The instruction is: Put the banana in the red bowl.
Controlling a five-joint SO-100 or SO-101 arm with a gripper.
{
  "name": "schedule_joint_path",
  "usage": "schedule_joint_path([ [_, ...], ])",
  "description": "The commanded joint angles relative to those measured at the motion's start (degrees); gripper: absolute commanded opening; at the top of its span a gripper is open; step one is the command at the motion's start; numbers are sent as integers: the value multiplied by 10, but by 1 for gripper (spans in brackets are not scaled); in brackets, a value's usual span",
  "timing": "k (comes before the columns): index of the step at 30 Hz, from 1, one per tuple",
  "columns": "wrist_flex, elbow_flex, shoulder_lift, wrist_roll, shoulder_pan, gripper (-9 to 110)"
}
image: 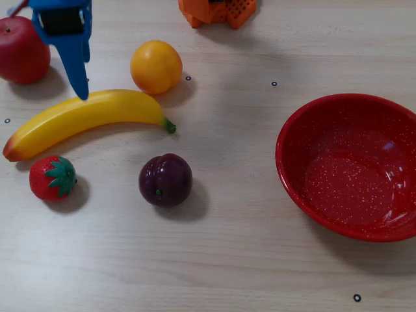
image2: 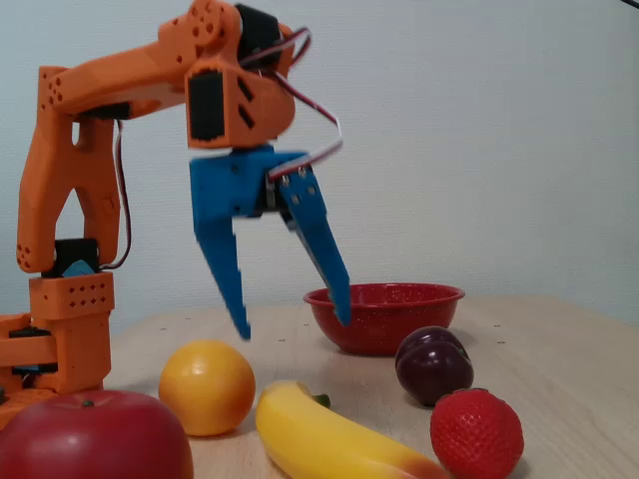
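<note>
gripper (image2: 295,324): blue, jaws spread wide, empty, above table | banana (image: 88,118): lying flat beneath it, between orange fruit (image: 156,67) and strawberry (image: 53,177) | red bowl (image: 354,166): well apart, empty

Banana (image: 91,114): glossy yellow, orange-red blunt end, green stem tip.
Red bowl (image: 305,123): shiny red, fine white speckles inside.
Gripper (image2: 295,321): blue fingers; arm (image2: 110,85) orange.
Apple (image: 23,51): red.
Round fruit (image: 156,67): yellow-orange.
Plum (image: 165,180): dark purple.
Strawberry (image: 52,177): red, green leaves.
Table (image: 234,260): pale wood grain.
</note>
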Motion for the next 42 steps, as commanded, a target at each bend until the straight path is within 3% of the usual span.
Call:
schedule_joint_path([
  [1, 11, -59, 4, 50, -20, 54],
  [6, 38, -72, -37, 123, -22, 55],
  [20, 42, -156, -149, 185, -33, 55],
  [42, -61, -77, -208, 184, -68, 49],
])
